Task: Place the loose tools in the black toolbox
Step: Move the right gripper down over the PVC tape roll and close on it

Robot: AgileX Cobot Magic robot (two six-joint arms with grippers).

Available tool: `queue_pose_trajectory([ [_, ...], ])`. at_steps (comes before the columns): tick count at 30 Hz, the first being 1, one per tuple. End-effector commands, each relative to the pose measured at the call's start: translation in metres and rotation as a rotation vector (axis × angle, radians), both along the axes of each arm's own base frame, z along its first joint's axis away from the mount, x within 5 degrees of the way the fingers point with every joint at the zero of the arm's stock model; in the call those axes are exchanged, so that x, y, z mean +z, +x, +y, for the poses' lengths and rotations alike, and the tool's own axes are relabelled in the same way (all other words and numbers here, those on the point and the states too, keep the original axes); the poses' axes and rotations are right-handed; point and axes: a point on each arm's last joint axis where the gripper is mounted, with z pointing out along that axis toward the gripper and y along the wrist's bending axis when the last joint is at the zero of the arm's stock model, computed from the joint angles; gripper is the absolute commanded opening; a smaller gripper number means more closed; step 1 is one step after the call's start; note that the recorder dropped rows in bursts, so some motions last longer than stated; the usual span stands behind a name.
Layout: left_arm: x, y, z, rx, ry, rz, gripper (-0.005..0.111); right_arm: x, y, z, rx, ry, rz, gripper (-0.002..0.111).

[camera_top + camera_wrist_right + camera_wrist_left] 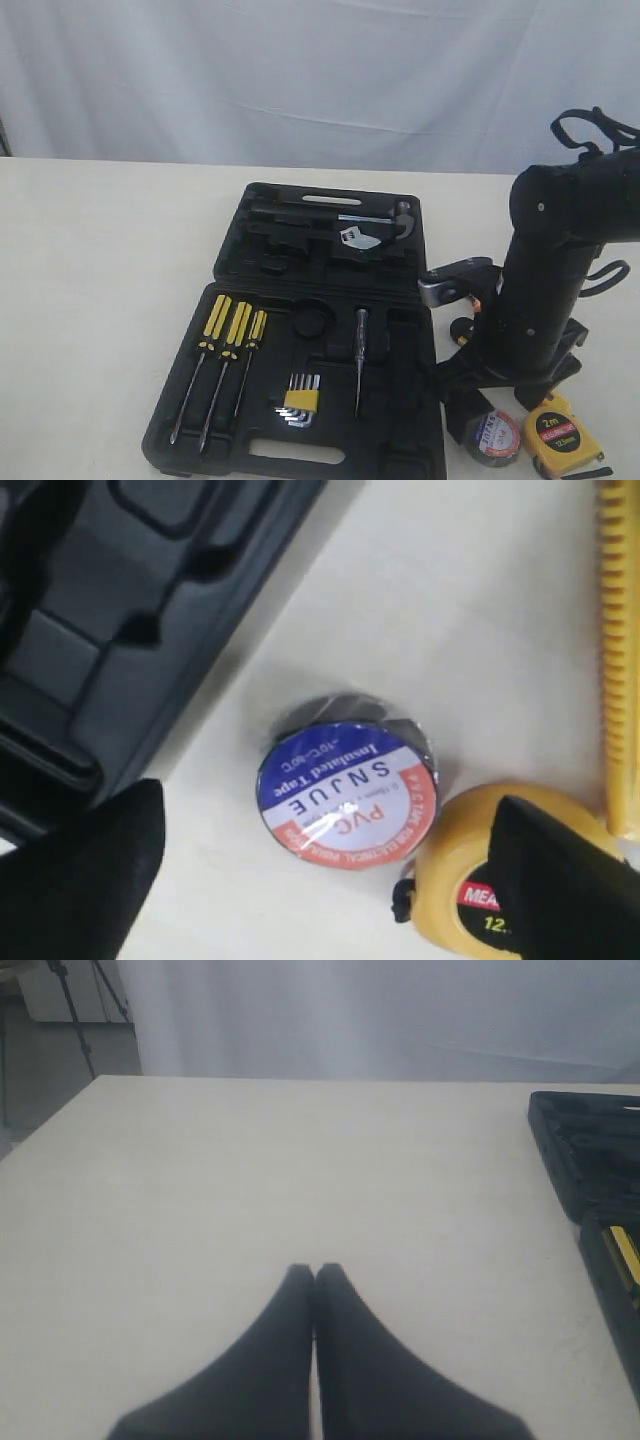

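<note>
**Two claws, one gaping over the tape roll, one pinched shut**

Two halves of the black toolbox (pixel 405 390) lie flat open in the middle of the bench (pixel 100 300). The three yellow-black screwdrivers (pixel 228 340) and the hex key set (pixel 300 402) sit in the near half, and a hammer (pixel 375 218) sits in the far half.

The loose stuff I can make out is off the box's right near corner. The black tape roll (pixel 495 436) lies flat on the bench, label up, just beside the box. The yellow tape measure (pixel 563 436) is right next to it on the far side from the box. The right arm (pixel 540 290) stands directly over that spot.

From the right wrist cam, the right claw (pixel 325 825) is spread wide with nothing in it. One of its fingers (pixel 80 880) is on the toolbox side, and the other sits in front of the tape measure (pixel 470 850). The roll (pixel 345 790) is between them, and neither finger touches it. There's also a yellow ribbed piece (pixel 620 660) at the edge of that view, but I can't tell what it is.

The left claw (pixel 315 1280) is over bare bench, well apart from the box, with its fingertips pressed together and nothing between them.
</note>
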Motion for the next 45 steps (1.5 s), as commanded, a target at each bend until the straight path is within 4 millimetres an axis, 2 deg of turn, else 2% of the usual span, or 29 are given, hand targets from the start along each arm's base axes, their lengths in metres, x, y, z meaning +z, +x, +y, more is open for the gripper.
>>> queue_pose_trajectory([
  [1, 0.0, 0.0, 0.0, -0.003, -0.005, -0.005, 0.0, -0.003, -0.002, 0.001, 0.019, -0.001, -0.001, 0.083],
  [20, 0.0, 0.0, 0.0, -0.003, -0.005, -0.005, 0.0, -0.021, 0.003, 0.0, 0.016, -0.002, 0.019, 0.083],
  [34, 0.0, 0.0, 0.0, -0.003, -0.005, -0.005, 0.0, -0.021, 0.0, 0.001, 0.011, 0.005, 0.043, 0.083],
  [36, 0.0, 0.0, 0.0, -0.003, -0.005, -0.005, 0.0, -0.021, 0.0, 0.001, 0.011, 0.005, 0.043, 0.08],
  [40, 0.0, 0.0, 0.0, -0.003, -0.005, -0.005, 0.0, -0.021, 0.0, 0.001, 0.007, 0.005, 0.046, 0.067],
  [44, 0.0, 0.0, 0.0, -0.003, -0.005, -0.005, 0.0, -0.02, -0.001, 0.001, 0.008, 0.007, 0.064, 0.065],
  [45, 0.0, 0.0, 0.0, -0.003, -0.005, -0.005, 0.0, -0.02, -0.002, 0.001, 0.007, 0.007, 0.066, 0.058],
])
